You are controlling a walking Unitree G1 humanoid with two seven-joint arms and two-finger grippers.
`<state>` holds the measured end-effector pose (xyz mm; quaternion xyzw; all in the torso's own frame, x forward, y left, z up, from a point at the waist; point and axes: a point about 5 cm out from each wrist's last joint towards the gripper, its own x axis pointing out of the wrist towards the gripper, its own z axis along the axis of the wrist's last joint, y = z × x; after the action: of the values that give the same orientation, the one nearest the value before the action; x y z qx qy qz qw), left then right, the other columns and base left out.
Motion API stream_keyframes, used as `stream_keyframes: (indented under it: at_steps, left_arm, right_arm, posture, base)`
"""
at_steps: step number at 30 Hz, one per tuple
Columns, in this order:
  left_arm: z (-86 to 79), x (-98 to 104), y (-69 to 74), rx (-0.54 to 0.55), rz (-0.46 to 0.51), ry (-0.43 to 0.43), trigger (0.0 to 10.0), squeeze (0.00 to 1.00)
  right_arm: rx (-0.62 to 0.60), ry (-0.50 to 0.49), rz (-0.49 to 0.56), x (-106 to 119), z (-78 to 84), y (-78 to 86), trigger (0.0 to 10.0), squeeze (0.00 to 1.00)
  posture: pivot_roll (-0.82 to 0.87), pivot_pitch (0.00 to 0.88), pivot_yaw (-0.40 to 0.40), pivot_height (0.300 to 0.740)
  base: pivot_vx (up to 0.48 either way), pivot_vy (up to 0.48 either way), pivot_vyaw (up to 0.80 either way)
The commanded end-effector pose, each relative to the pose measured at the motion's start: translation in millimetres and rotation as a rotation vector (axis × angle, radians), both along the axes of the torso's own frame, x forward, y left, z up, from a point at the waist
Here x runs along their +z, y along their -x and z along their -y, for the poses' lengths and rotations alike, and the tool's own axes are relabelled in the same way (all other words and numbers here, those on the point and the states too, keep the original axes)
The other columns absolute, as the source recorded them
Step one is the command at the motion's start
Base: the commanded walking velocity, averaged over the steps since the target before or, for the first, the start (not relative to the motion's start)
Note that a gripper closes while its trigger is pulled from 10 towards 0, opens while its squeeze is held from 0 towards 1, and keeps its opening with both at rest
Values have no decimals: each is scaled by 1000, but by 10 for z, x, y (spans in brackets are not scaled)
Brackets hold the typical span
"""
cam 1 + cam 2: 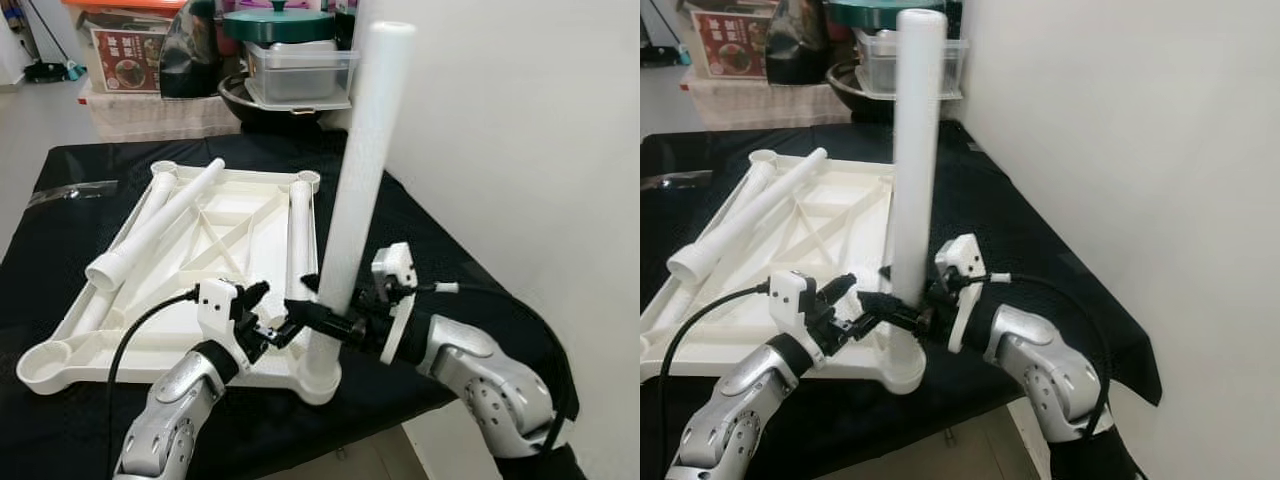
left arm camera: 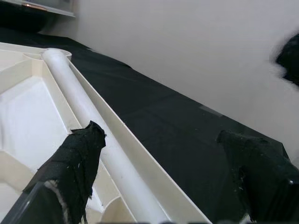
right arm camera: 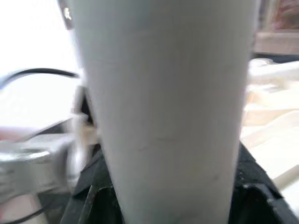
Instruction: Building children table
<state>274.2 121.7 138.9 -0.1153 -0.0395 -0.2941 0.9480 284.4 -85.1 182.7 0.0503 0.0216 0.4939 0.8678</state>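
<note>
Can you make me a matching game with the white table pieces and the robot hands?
Things:
1. upright leg
2. tabletop
3. left gripper
4. right gripper

States:
A. open, beside the upright leg's base
B. standing in a corner socket
C. lying upside down on the black cloth
D. shut around the leg

Pairs: 1-B, 2-C, 3-A, 4-D

White table leg close up, black tool fingers on either side, gripping it
</note>
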Motion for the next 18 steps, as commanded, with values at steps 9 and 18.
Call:
stream_keyframes:
  at_steps: [9,18]
  left_arm:
    - [29,-5,25,-11,-6,8,10000,0]
    - [13,-14,11,-13,-9,3,10000,0]
  right_arm:
    - [-1087,108,-417,-722,855,-460,0,0]
    - [-607,-196,-146,-107,274,-303,10000,1000]
  posture:
    - [67,0,-109,740]
    - [56,0,-96,740]
  base:
    - [0,0,0]
    - [0,0,0]
